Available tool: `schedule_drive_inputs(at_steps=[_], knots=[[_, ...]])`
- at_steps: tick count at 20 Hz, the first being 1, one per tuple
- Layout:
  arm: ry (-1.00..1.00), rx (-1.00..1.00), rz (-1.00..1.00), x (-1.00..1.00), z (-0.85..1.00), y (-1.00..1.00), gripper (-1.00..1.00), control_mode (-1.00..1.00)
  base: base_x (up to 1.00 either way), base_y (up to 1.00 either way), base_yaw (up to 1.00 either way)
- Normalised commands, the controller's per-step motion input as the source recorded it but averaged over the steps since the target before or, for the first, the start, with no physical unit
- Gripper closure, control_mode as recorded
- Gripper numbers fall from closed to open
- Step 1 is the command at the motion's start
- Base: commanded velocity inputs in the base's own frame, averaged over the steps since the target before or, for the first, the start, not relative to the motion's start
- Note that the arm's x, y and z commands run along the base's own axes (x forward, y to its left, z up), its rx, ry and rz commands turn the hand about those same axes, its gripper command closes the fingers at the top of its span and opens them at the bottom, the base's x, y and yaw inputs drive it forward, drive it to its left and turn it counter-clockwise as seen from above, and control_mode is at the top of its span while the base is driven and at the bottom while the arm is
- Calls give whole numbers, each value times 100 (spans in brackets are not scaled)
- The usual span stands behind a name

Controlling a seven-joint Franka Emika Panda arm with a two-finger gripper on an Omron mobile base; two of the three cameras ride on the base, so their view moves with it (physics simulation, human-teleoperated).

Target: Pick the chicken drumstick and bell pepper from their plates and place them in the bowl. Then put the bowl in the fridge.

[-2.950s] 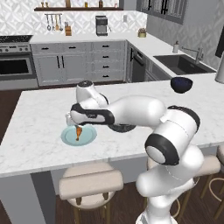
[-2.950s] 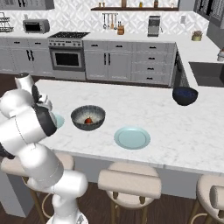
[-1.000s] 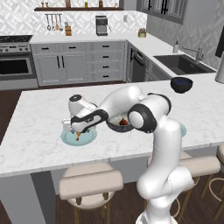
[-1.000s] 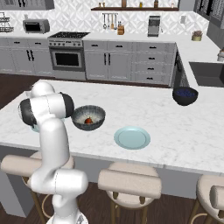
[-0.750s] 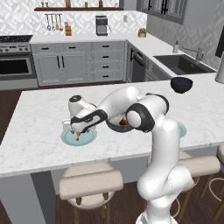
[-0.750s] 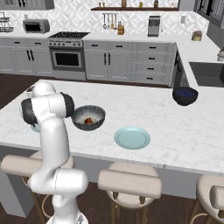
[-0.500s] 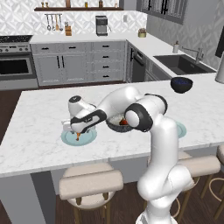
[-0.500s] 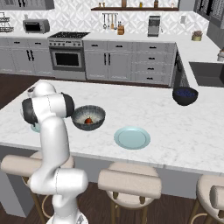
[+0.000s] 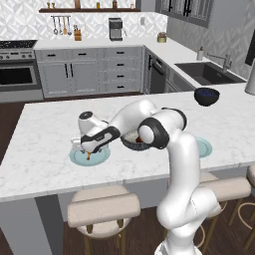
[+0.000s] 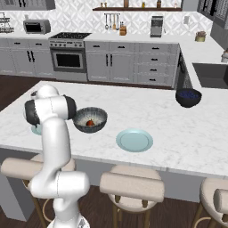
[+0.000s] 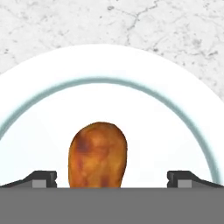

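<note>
Since three seconds ago the arm has been swinging its elbow up and reaching left; over the last second the gripper [image 9: 88,152] is staying low over the left plate [image 9: 99,157], barely shifting. White marble with grey veins is covering the island [image 9: 40,129]. Behind it, left to right in the left base view, a steel oven [image 9: 17,73] is sitting under the range, grey drawer cabinets [image 9: 107,69] are running along the wall, and a sink [image 9: 204,72] is lying in the right-hand counter. No readable writing or labels are showing anywhere.

In the hand view the chicken drumstick [image 11: 98,155] is lying on that plate, thick end up, between the fingertips [image 11: 43,178], which are standing spread wide and not touching it. To the right, the bell pepper [image 10: 90,123] is sitting in the bowl [image 10: 90,120]; the second plate [image 10: 134,140] is lying just beyond, and a dark blue bowl [image 10: 188,97] is resting farther right.
</note>
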Motion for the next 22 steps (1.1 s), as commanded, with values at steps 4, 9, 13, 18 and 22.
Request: schedule_drive_inputs(at_steps=[4, 9, 13, 18, 22], knots=[[0, 0, 0, 22, -13, 3, -100, -100, 0, 0, 0], [0, 0, 0, 1, -13, 8, 100, -100, 0, 0, 0], [0, 0, -1, -4, -5, -15, 100, -100, 0, 0, 0], [-4, 0, 0, -33, 29, -22, 100, -100, 0, 0, 0], [-8, 0, 0, -44, 96, -39, 100, -100, 0, 0, 0]])
